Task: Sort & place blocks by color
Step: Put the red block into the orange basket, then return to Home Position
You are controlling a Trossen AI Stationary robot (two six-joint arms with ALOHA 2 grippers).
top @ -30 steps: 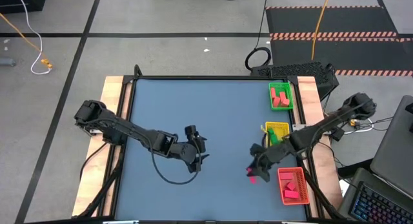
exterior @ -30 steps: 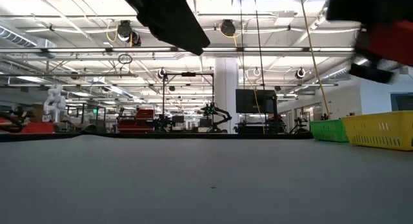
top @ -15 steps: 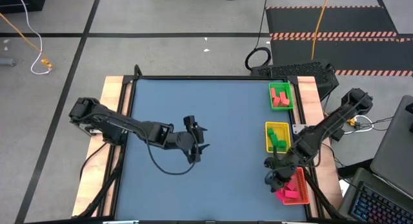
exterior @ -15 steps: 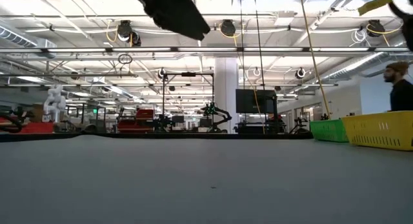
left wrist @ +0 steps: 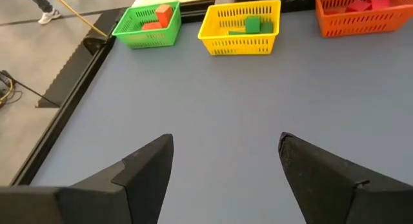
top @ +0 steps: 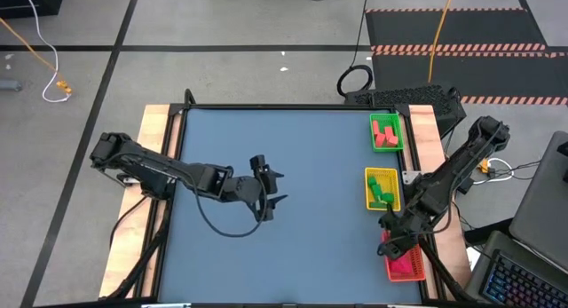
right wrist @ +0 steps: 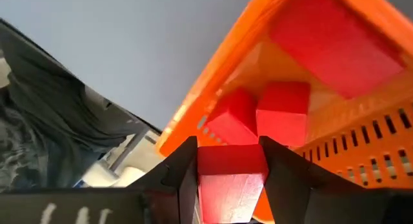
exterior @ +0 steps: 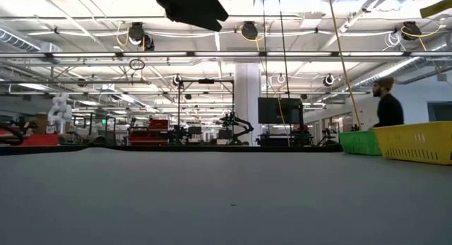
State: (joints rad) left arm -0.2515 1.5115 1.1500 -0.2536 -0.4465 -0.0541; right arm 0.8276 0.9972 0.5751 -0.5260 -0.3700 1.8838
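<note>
Over the red tray (top: 401, 264) at the table's (top: 284, 166) right front corner, a red block (right wrist: 231, 179) is held squarely between the narrowly parted fingers of the right pincer (right wrist: 229, 166), pressed on two opposite flat faces, with more red blocks lying in the tray just beyond it. The block is judged light, rigid and smooth, so flat opposing faces are the best place to grip it. The left pincer (left wrist: 226, 166) is held wide apart and empty above the bare middle of the table.
</note>
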